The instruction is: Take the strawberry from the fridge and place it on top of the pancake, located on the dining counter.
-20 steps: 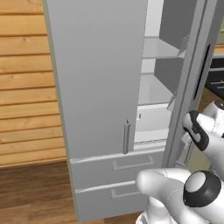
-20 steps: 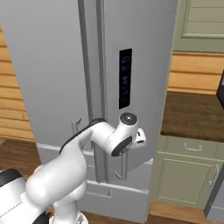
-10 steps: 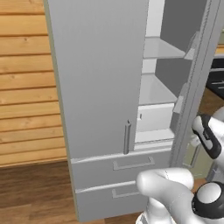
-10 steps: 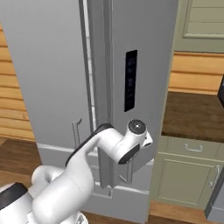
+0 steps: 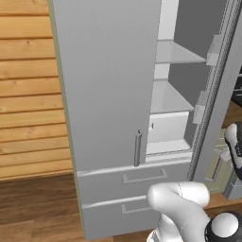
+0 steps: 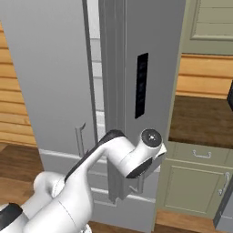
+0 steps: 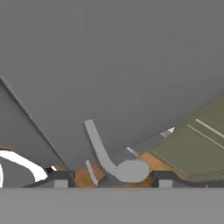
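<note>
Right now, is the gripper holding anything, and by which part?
It looks like the gripper has the fridge door's handle between its fingertips, near the handle's end; whether they actually clamp it cannot be told.

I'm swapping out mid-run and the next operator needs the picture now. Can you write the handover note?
Gripper: at the bar handle of the fridge's right door; fingertips either side of the handle's foot, jaws apart, gripping nothing.
Fridge: right door swung open, left door shut; pale shelves visible inside.
Strawberry: cannot be made out on the visible shelves.
Done: door opened.
Left: find and grasp the strawberry, carry it to the dining counter, set it on the pancake.
</note>
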